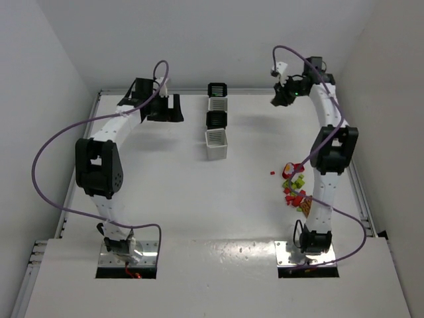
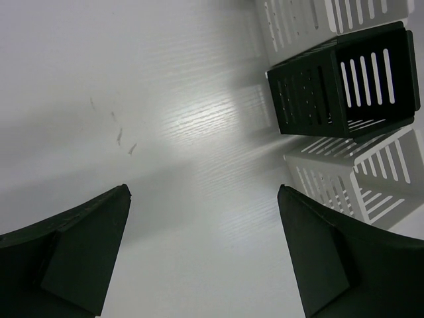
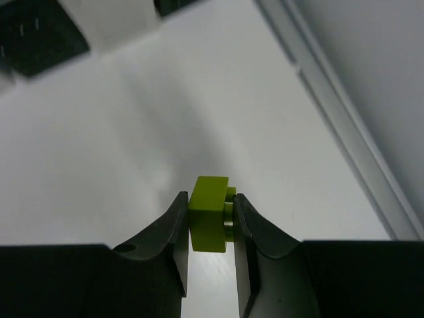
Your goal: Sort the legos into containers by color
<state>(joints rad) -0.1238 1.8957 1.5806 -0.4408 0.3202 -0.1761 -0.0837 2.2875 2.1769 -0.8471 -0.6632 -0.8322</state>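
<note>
Top external: containers (image 1: 216, 122), four in a row, black and white alternating, mid-table toward the far edge; legos (image 1: 295, 187), loose heap beside the right arm. Left wrist: left gripper (image 2: 204, 191), jaws spread, nothing between them, above the table (image 2: 165, 99); containers at right. Right wrist: right gripper (image 3: 209, 199), jaws pinching a green lego (image 3: 209, 222).
</note>
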